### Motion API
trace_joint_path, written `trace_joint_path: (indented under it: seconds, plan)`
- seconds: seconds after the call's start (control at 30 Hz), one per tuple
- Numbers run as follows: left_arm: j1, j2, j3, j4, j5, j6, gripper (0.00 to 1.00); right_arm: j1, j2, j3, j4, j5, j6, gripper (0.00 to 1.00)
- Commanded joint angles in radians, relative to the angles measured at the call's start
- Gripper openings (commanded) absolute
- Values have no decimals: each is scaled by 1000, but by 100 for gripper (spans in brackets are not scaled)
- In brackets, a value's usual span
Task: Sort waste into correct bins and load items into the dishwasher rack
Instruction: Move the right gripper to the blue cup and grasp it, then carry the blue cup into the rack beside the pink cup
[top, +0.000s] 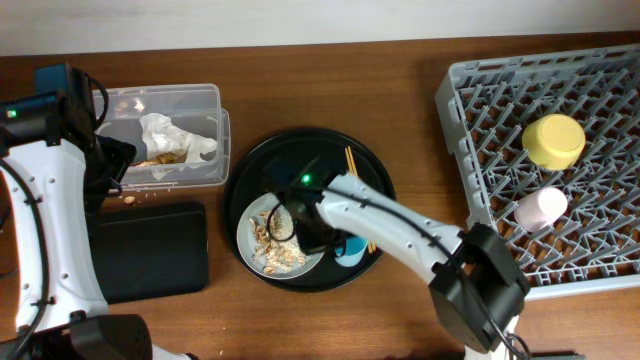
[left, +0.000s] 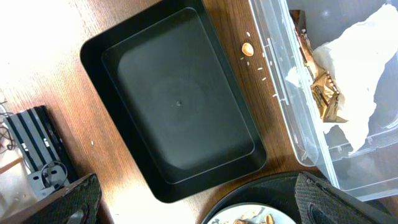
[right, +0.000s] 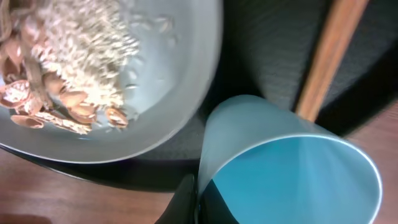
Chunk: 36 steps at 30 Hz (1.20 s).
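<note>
My right gripper (top: 335, 243) reaches over the big round tray and is shut on the wall of the light-blue cup (top: 352, 250). In the right wrist view one finger is outside and one inside the cup (right: 292, 168) at the gripper (right: 199, 200). The pale grey plate (top: 262, 212) beside it holds tan scraps and crumbs (right: 74, 68). My left gripper (top: 112, 162) is open and empty (left: 199, 208), above the flat black tray (left: 180, 99) and next to the clear tub (top: 205, 100). The tub holds the wrapper (top: 170, 135). The yellow bowl (top: 553, 140) and pink cup (top: 540, 208) sit in the rack (top: 470, 80).
The plate and cup sit on a big round black tray (top: 300, 145) with wooden chopsticks (top: 352, 165) on it. A loose tan scrap (left: 247, 48) and crumbs lie on the table between the black tray and the tub.
</note>
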Motion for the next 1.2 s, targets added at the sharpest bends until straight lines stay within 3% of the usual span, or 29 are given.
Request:
trace_joint_path:
  seconds: [0.0, 0.2, 0.3, 0.47, 0.63, 0.77, 0.93, 1.17]
  plan:
    - [7, -25, -1, -2, -17, -10, 99, -114, -37, 148, -65, 11, -53, 4]
    - [7, -25, -1, -2, -17, -10, 99, -344, -129, 392, -178, -54, -227, 4]
    - [7, -25, -1, -2, -17, -10, 99, -525, -165, 481, -190, -155, -344, 4]
    - [7, -25, -1, -2, -17, -10, 99, -825, -171, 504, -188, -335, -489, 4]
    - [7, -25, -1, -2, -17, -10, 99, -1138, -129, 499, -185, -652, -671, 4]
    - [7, -25, -1, -2, -17, -10, 99, -1283, -93, 471, -190, -815, -761, 4]
    - [7, -25, -1, -2, -17, -10, 99, -1461, -58, 351, -171, -937, -774, 4]
    - [7, -25, -1, -2, -17, -10, 99, -1657, -48, 89, 40, -1218, -823, 4]
